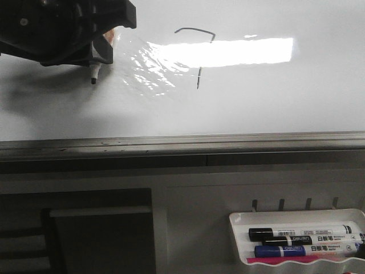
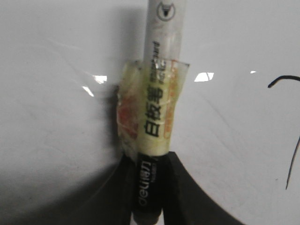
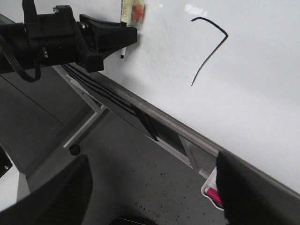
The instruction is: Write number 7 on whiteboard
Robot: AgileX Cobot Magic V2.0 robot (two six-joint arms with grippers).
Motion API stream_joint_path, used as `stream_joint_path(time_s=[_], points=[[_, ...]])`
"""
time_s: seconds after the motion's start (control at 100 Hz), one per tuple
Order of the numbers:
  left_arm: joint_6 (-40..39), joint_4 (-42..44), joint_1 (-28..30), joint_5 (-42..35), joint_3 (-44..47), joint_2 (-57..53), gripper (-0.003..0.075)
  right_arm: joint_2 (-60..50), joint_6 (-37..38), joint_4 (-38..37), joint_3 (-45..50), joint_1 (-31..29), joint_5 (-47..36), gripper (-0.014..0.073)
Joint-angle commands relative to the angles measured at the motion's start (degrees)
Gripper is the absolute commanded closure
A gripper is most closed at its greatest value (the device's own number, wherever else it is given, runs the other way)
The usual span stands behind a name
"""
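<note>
The whiteboard [image 1: 256, 108] fills the upper front view, with a glare patch across its middle. The number 7 [image 1: 194, 28] is drawn on it as a thin dark bar, a hooked corner and a slanted downstroke; it also shows in the left wrist view [image 2: 294, 159] and the right wrist view [image 3: 212, 49]. My left gripper [image 2: 150, 187] is shut on a white marker [image 2: 157, 93] wrapped in tape. The marker's dark tip [image 1: 93, 80] points at the board to the left of the 7. My right gripper [image 3: 152, 161] is open and empty, below the board.
The grey metal frame edge [image 1: 182, 141] runs along the board's bottom. A small white tray [image 1: 239, 220] at the lower right holds several markers. The left arm [image 3: 56, 37] shows in the right wrist view. The grey floor [image 3: 140, 178] lies below.
</note>
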Motion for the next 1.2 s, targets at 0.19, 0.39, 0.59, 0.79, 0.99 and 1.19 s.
stream_joint_path(time_s=[0.19, 0.39, 0.59, 0.79, 0.99, 1.19], points=[[-0.6, 3.8, 0.2, -3.3, -2.0, -1.4, 0.0719, -0.8, -0.1, 3.1, -1.3, -0.4, -1.9, 0.0104], [-0.6, 4.0, 0.6, -2.7, -2.0, -1.4, 0.0513, -0.8, -0.1, 3.5, -1.3, -0.4, -1.9, 0.0104], [-0.6, 4.0, 0.7, -1.8, -2.0, -2.9, 0.0252, -0.8, -0.1, 3.5, -1.3, -0.3, -0.8, 0.0104], [4.6, 4.0, 0.7, -1.8, -0.8, -8.6, 0.0212, -0.8, -0.1, 3.5, -1.5, 0.3, -0.5, 0.0104], [8.7, 4.0, 0.7, -1.5, 2.5, -19.6, 0.0213, -1.8, -0.1, 4.6, -1.5, 0.3, -4.0, 0.0105], [10.7, 4.3, 0.7, 1.5, 5.1, -31.4, 0.0294, -5.1, -0.2, 11.2, -0.5, 0.3, -17.1, 0.0321]])
